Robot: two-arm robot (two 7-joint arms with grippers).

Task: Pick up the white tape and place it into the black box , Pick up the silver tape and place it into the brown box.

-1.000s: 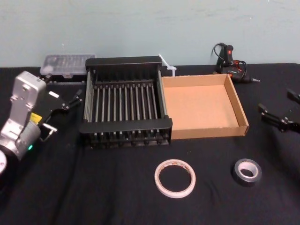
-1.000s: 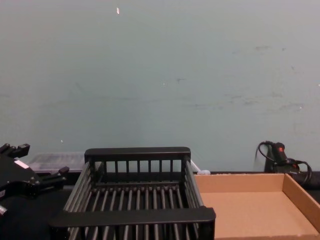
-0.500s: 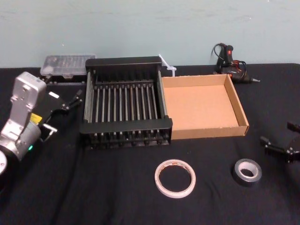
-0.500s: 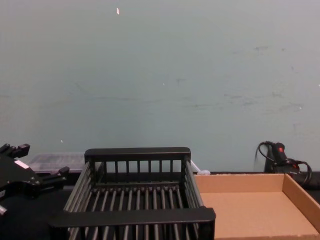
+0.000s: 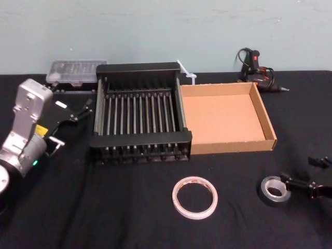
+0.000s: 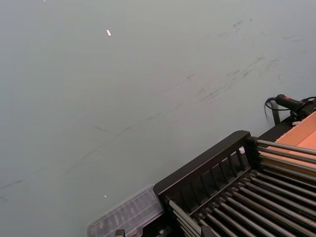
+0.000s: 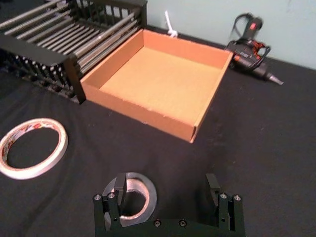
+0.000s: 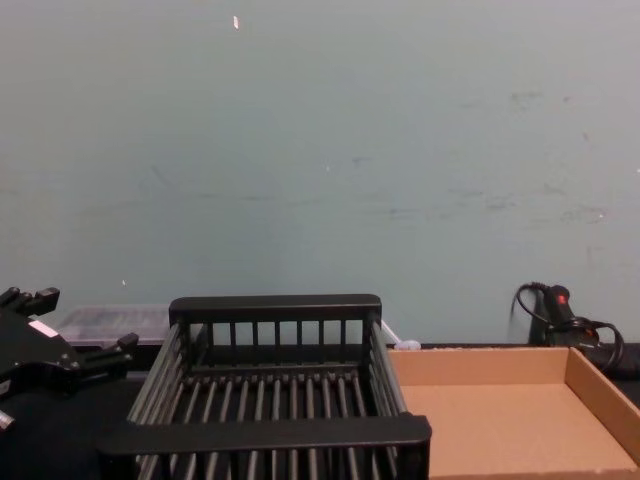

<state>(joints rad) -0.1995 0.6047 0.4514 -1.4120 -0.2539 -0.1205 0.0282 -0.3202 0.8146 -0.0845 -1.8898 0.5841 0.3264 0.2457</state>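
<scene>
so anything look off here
Nothing stands out. Black slatted crate and brown cardboard tray sit upright, empty; white tape ring and grey-silver roll lie flat. Open right gripper coming down toward the roll; left gripper parked by the crate.

Scuffed pale green wall (image 8: 320, 150), table (image 5: 104, 207) under black cloth

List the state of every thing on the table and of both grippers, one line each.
white tape: lying flat on the table, free.
silver tape: lying flat on the table, not gripped.
black box: empty.
brown box: empty.
right gripper: open, still above the table, coming down toward the silver tape.
left gripper: open, idle to the left of the black box.
</scene>
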